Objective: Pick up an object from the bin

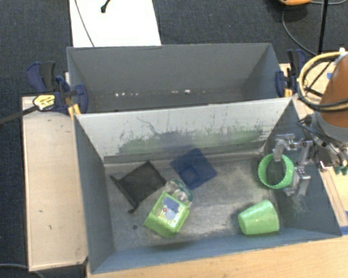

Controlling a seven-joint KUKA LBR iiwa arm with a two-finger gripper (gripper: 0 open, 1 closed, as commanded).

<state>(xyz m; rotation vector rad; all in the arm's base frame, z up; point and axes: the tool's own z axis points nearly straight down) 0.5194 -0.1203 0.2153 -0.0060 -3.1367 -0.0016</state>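
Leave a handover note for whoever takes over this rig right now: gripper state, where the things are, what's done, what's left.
Gripper: fingers apart, low at the right end of the bin, beside the upright green cup; I cannot tell whether they touch it.
Elsewhere: green cup on its side at the front, green labelled bottle, blue block, black flat piece.
Done: gripper is down at the cup.
Left: close on a thing and lift it out; nothing is lifted yet.
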